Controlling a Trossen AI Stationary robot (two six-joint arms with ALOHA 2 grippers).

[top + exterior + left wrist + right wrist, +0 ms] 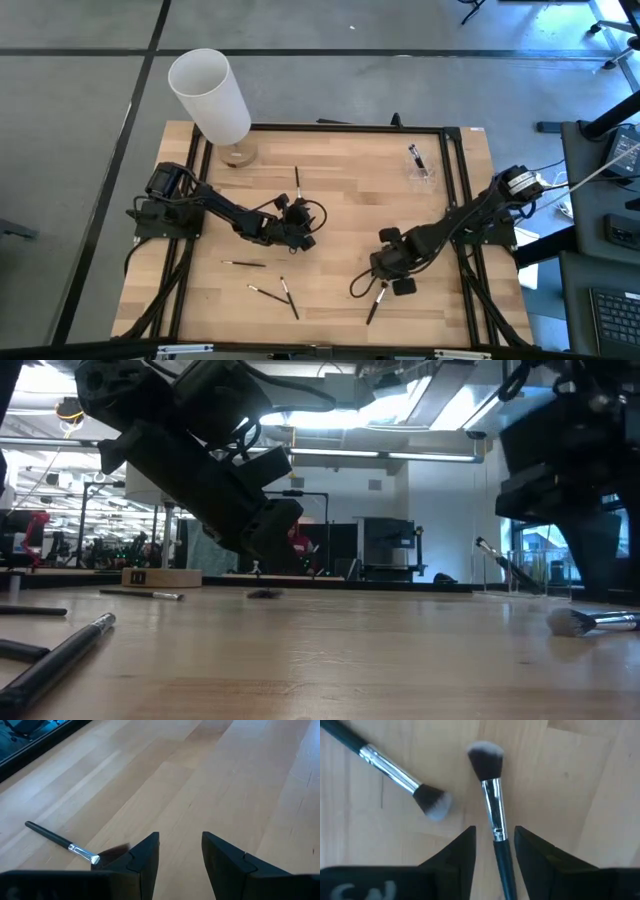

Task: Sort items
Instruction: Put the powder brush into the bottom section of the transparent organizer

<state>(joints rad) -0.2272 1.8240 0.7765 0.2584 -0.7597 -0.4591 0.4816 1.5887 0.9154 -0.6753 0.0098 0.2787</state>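
Note:
Several slim dark-handled brushes lie flat on the wooden table (340, 215). My right gripper (495, 832) points down over the near right part, open. Its fingers stand on either side of the handle of one brush (492, 795), whose pale-tipped tuft points away from them. A second brush (395, 770) lies slanting beside it. In the high view that gripper (387, 275) covers only the tuft end of the brush (374, 305). My left gripper (180, 837) hovers open near the table's middle (303, 228), with nothing between its fingers. One brush (62, 842) lies just beside it.
More brushes lie near the front left (243, 263) (265, 292) (289, 298) and at the middle far side (297, 180). A tall white cylinder (210, 95) stands at the far left. A clear holder (420, 165) with a brush stands at the far right. A black frame (455, 190) edges the table.

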